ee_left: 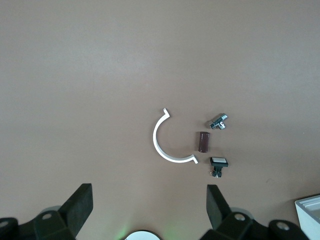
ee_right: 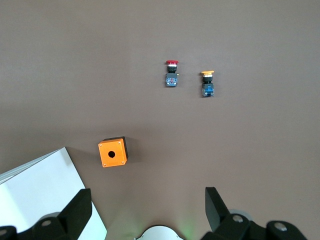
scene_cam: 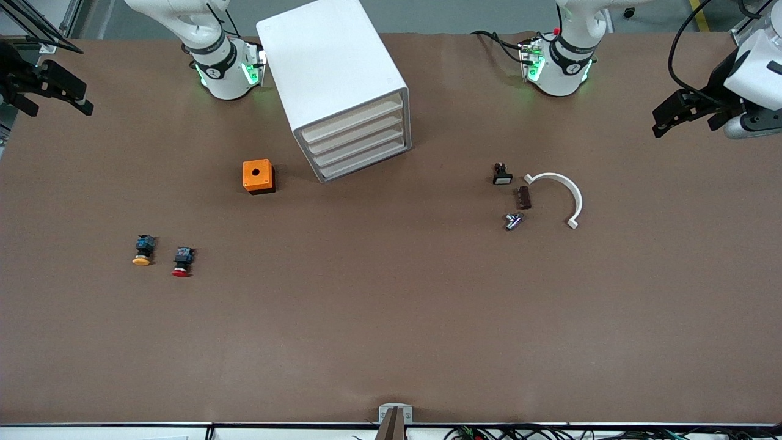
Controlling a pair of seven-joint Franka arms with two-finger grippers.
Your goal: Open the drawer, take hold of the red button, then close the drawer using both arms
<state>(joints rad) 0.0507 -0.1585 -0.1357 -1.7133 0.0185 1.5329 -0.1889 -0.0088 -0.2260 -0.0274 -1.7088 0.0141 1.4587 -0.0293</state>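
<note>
The white cabinet (scene_cam: 333,73) stands between the arm bases, and its four cream-fronted drawers (scene_cam: 359,143) are all shut. The red-capped button (scene_cam: 182,261) (ee_right: 171,75) lies on its side on the brown table, toward the right arm's end and nearer to the front camera than the cabinet. My right gripper (scene_cam: 82,98) (ee_right: 148,196) hangs open and empty over the table's edge at that end. My left gripper (scene_cam: 658,122) (ee_left: 149,192) hangs open and empty over the left arm's end of the table.
A yellow-capped button (scene_cam: 143,250) lies beside the red one. An orange cube with a hole (scene_cam: 258,176) sits beside the cabinet. Toward the left arm's end lie a white curved piece (scene_cam: 567,182), a brown block (scene_cam: 524,197), a metal fitting (scene_cam: 513,221) and a small black switch (scene_cam: 501,175).
</note>
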